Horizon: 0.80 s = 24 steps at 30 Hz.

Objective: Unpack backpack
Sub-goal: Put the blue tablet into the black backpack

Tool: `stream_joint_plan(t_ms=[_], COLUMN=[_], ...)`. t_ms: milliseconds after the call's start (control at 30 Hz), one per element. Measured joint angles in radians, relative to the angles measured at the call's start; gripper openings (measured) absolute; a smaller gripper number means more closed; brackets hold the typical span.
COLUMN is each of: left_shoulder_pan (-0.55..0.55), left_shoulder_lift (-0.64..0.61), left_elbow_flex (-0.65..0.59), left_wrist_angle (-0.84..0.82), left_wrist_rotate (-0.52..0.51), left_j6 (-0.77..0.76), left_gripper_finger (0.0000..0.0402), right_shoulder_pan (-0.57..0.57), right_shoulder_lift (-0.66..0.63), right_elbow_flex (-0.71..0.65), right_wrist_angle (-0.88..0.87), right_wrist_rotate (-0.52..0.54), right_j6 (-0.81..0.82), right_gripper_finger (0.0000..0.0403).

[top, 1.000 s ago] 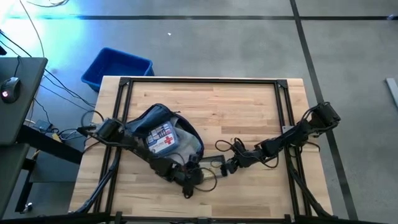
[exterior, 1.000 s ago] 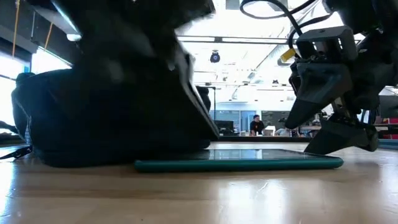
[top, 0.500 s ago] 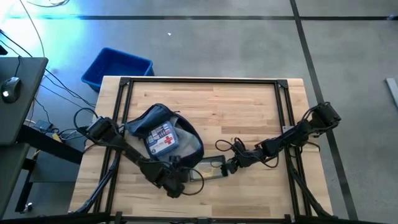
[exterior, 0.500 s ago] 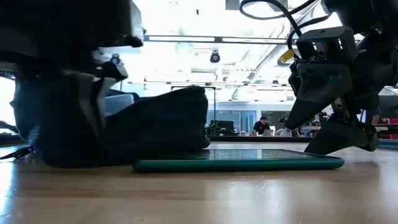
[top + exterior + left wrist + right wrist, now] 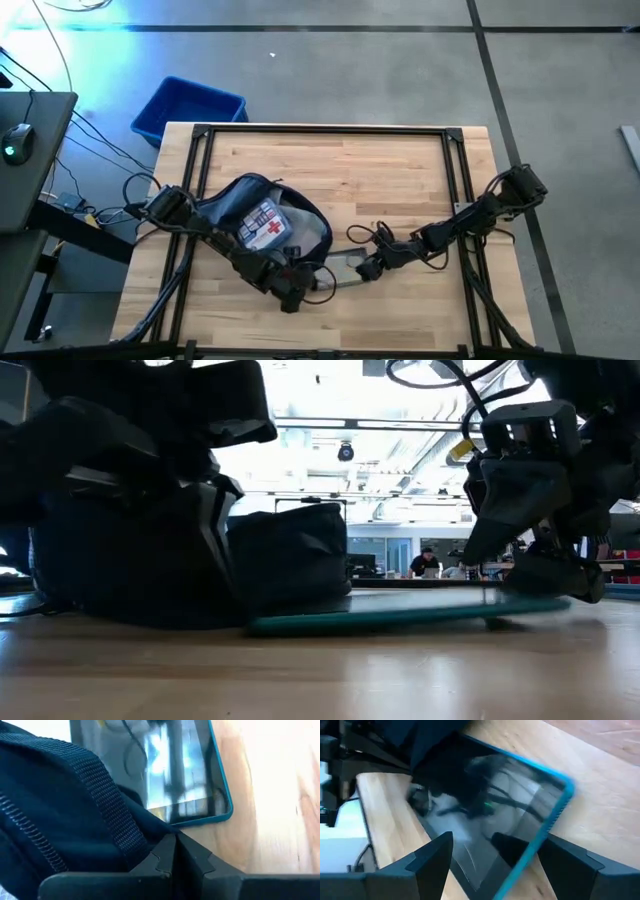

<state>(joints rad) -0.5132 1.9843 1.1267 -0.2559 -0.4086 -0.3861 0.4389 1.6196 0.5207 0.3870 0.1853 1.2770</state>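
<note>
The dark navy backpack point(image 5: 225, 197) lies on the table's left half with its opening up, and a blue pouch with a red cross point(image 5: 262, 226) shows inside. A teal-edged tablet point(image 5: 345, 272) sticks out from under the backpack's near right side. My left gripper point(image 5: 297, 293) is shut at the backpack's near right edge, beside the tablet point(image 5: 165, 770). My right gripper point(image 5: 362, 270) reaches in from the right and is at the tablet's right end point(image 5: 540, 835). In the low view the tablet point(image 5: 420, 615) slopes, its right end off the wood. My left gripper point(image 5: 175, 849) is shut on a fold of the backpack's fabric point(image 5: 150, 831) at the edge nearest the tablet, next to a webbing strap point(image 5: 105, 795). How many layers it has cannot be told. The fabric rises from the table to the fingers. My right gripper point(image 5: 485, 845) has the tablet's right end between its fingers point(image 5: 432, 862), which come in slanting down from the table's right. Where the pads meet it is hidden by the tablet. That end point(image 5: 540, 605) is raised and the other end stays under the backpack point(image 5: 290, 560).
A bright-blue bin point(image 5: 186, 108) stands on the floor beyond the table's far left corner. Loose black cables point(image 5: 372, 236) lie by the right arm. A black frame point(image 5: 330, 131) runs along the table edges. Bare wood point(image 5: 380, 180) lies on the far right.
My left gripper came down a little at the backpack's near right edge, and the fabric there now stands higher. The tablet's right end has risen off the table while its left end stayed under the backpack. My right gripper stayed about where it was.
</note>
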Motion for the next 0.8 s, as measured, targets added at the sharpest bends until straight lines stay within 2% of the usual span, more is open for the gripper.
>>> stream_joint_plan(t_ms=[233, 333, 467, 667, 800], left_shoulder_pan=[0.019, 0.019, 0.013, -0.048, -0.106], left_shoulder_lift=[0.039, 0.040, 0.035, -0.041, -0.130], left_elbow_flex=[0.002, 0.002, 0.002, -0.003, 0.052], left_wrist_angle=[0.092, 0.087, 0.083, 0.040, -0.040], left_wrist_rotate=[-0.028, -0.024, -0.024, -0.027, -0.033], left_j6=[0.031, 0.032, 0.032, 0.028, 0.012], left_gripper_finger=[0.0000, 0.0000, 0.0000, 0.0000, 0.0000], right_shoulder_pan=[0.001, 0.001, 0.004, 0.029, 0.044], right_shoulder_lift=[-0.003, -0.003, -0.003, -0.031, -0.108], right_elbow_flex=[0.006, 0.006, 0.006, 0.012, 0.009], right_wrist_angle=[0.122, 0.097, 0.044, 0.020, -0.055], right_wrist_rotate=[-0.010, -0.010, -0.009, -0.036, -0.047], right_j6=[-0.042, -0.044, -0.025, -0.031, -0.047], right_gripper_finger=[0.0267, 0.0250, 0.0183, 0.0026, 0.0018])
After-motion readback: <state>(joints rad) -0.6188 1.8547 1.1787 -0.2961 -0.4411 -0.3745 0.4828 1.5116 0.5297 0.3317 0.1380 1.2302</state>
